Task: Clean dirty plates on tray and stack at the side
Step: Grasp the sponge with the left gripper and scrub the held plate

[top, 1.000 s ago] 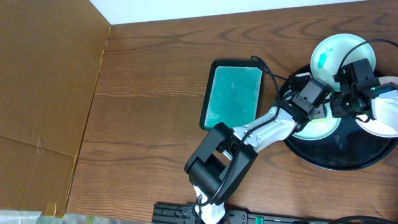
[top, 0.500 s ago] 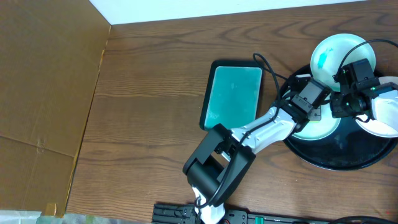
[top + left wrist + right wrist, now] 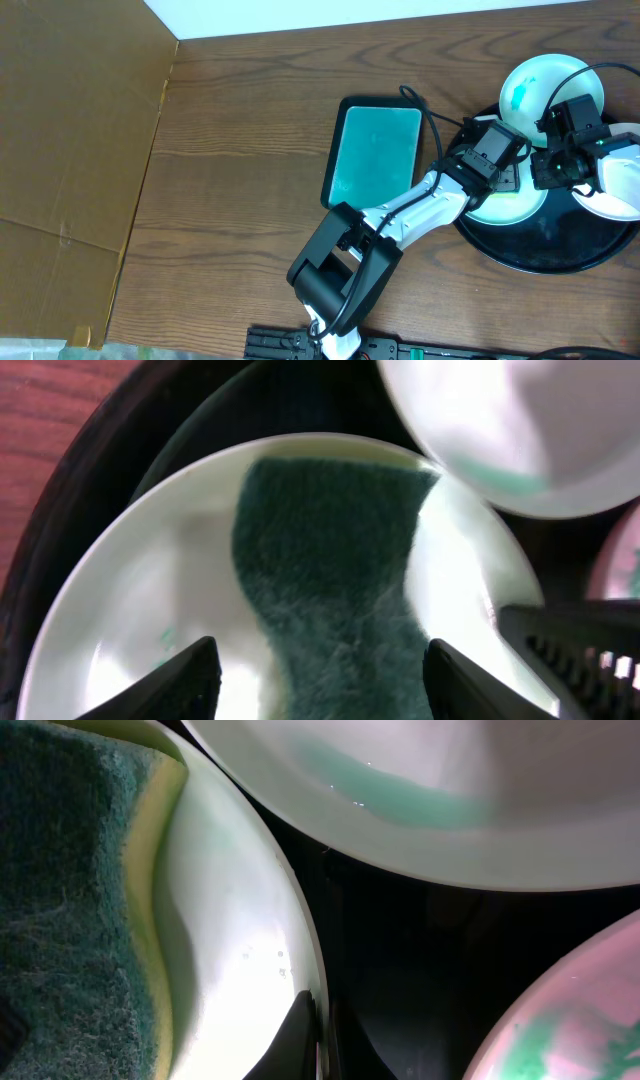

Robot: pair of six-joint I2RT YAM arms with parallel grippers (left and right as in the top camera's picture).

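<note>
**On the tray's left side: sponge lying loose, rim pinned**

Left of the tray (image 3: 540, 262), just off its rim, sits the teal dish (image 3: 375, 160), which plays no part in this step. Over the tray's left half hangs the left gripper (image 3: 320, 645). Its fingers stand apart, one on each side of the green sponge (image 3: 330, 540), and nothing is squeezed between them. The sponge lies flat on the left plate (image 3: 130, 610), which shows faint teal specks near its left edge.

Further right, toward the tray's middle, the right gripper (image 3: 318, 1035) is pinched together on that same plate's rim, apparently to steady it. The far plate (image 3: 545, 85) overhangs the tray's back rim and carries a teal smear. The right plate (image 3: 622, 195) sits at the tray's right edge, partly hidden by the arm.

The step looks like scrubbing the left plate. To do it well, the left fingers should close squarely across the sponge's width, low enough to press it flat. They should then sweep toward the specks, staying clear of the far plate's overhanging edge. The rim pinch should hold throughout, or the plate may skate on the glossy tray.
</note>
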